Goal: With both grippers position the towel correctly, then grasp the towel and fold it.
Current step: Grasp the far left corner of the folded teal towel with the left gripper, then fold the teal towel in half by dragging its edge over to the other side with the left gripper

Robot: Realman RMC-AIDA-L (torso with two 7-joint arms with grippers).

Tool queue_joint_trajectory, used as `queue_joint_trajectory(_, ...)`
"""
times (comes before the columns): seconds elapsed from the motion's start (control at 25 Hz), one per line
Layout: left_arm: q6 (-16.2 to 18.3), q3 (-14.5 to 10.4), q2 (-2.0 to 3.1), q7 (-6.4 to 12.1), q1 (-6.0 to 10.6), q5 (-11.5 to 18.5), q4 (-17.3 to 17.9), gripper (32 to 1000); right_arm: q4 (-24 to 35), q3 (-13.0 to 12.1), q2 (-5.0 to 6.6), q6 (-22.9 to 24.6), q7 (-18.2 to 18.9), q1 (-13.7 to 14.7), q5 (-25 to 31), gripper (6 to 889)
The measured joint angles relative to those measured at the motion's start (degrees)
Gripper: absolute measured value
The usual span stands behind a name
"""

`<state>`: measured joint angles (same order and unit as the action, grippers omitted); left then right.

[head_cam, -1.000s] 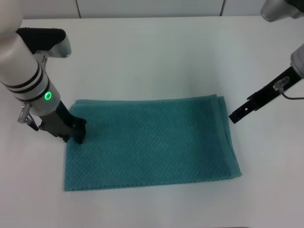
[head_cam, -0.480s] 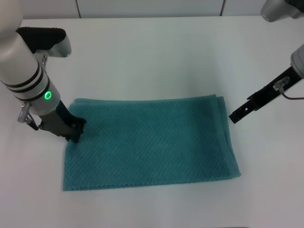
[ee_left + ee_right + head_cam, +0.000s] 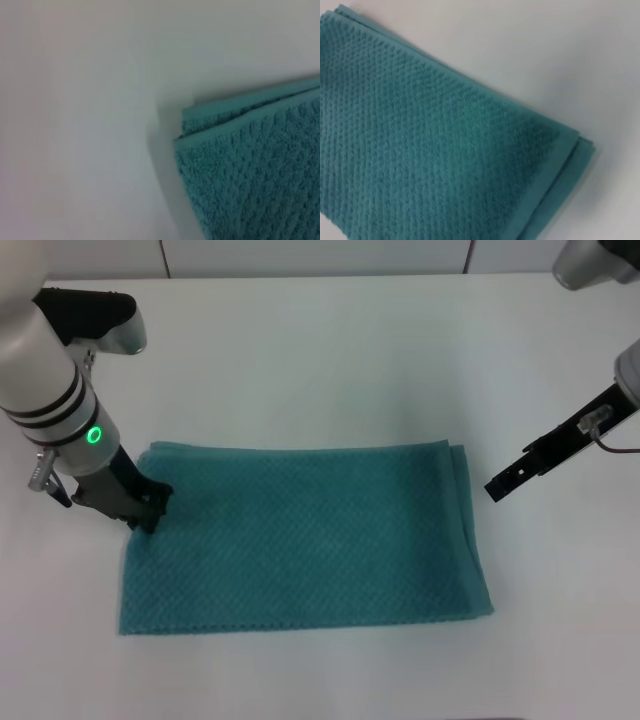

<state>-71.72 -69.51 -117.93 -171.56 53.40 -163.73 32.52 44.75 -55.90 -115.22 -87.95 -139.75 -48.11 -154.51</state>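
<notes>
Towel (image 3: 305, 535) and left tool (image 3: 146, 517) farther left than before

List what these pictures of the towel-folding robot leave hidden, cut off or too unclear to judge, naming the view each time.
- Left claw, head view: its tips press at the towel, but its own body hides whether they pinch the cloth.
- Right claw, head view: too small to tell whether it is open or shut.
- Both wrist views: neither shows its own claw.
- Towel's layers, left wrist view: two edges show; any more are hidden.
</notes>
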Motion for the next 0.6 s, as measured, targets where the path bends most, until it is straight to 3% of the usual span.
queue_joint_trajectory(0.4,-1.0,-0.8,1.03,0.08,-0.72,-0.9,2.4,87,0.0,0.0,0.00,0.0,0.0,0.2,0.0,854)
queue_joint_trajectory(0.6,-1.2,-1.0,2.25,0.09,-1.79,-1.0,3.1,85,-0.1,0.0,0.00,0.1,0.0,0.2,0.0,854)
